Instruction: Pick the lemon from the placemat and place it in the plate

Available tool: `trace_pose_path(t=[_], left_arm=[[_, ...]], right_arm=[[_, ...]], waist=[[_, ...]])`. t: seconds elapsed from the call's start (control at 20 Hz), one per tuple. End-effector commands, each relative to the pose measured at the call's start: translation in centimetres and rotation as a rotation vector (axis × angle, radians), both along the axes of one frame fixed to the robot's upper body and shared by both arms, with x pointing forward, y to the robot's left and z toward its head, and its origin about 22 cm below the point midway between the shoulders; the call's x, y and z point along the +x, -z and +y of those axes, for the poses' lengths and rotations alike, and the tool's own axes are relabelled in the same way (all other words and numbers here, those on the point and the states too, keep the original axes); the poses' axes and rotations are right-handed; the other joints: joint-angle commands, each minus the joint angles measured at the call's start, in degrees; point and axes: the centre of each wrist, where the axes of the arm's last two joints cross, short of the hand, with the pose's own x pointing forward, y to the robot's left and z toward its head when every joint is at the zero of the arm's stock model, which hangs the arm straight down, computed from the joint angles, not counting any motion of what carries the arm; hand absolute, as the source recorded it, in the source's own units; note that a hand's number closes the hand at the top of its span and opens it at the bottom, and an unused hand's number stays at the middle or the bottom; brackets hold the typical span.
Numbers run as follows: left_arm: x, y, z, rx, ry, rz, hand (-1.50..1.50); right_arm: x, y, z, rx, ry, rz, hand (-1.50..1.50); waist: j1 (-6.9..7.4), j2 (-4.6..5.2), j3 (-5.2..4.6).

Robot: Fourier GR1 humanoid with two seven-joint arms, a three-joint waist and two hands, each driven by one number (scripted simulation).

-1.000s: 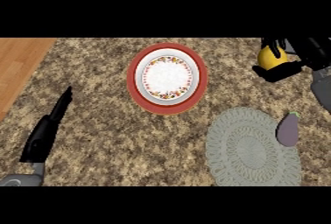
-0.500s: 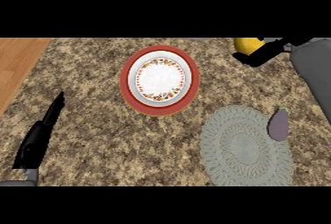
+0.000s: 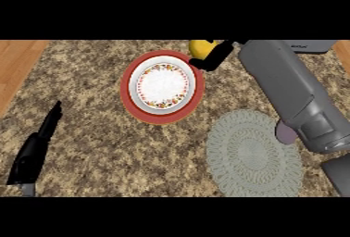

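The table [image 3: 96, 120] has a speckled stone top that fills the view, with wooden floor showing beyond its left and right edges. The right forearm [image 3: 287, 88] enters from the near-right corner and extends toward the far edge. The placemat [image 3: 249, 157], a round pale woven disc, lies toward the near-right part of the table and no longer carries the task item. A small purple object [image 3: 285, 133] sits at the placemat's right side, partly hidden by the forearm; it is an eggplant. The plate [image 3: 163, 83], white with a patterned band and a red rim, lies toward the far edge, left of the placemat and apart from it. The left hand [image 3: 33, 155] rests near the near-left corner, fingers straight and pressed together. The right hand [image 3: 213, 54] is curled round the lemon [image 3: 199, 46], which is held near the far edge, just beside the plate's far-right rim; its height above the table cannot be determined. Handling assessment: the lemon is likely light, stiff and smooth-skinned, and will roll once released. Grip across the widest middle. Release over the flat plate centre, not the sloped rim.
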Motion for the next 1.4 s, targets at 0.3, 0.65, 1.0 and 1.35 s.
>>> trace_pose_path(t=[0.3,0.65,1.0,1.35], left_arm=[[0.2,0.8,-1.5,-0.004,-0.003,0.01,0.0],[0.8,-0.6,0.9,0.0,0.03,0.009,0.0],[2.1,-0.7,-1.7,0.004,0.048,-0.008,0.0],[1.5,0.0,-1.7,-0.002,0.042,-0.012,0.0]], right_arm=[[-1.5,4.0,8.6,-0.182,-0.051,0.109,1.5],[-2.7,7.9,8.8,-0.23,-0.062,0.17,1.5],[-2.4,8.4,8.1,-0.189,0.105,0.351,-1.5],[-2.5,8.3,7.9,0.127,0.087,0.395,-1.5]], waist=[[-0.2,0.22,-0.02],[1.99,0.46,-0.06],[3.09,0.98,-0.05],[2.27,0.68,0.01]])
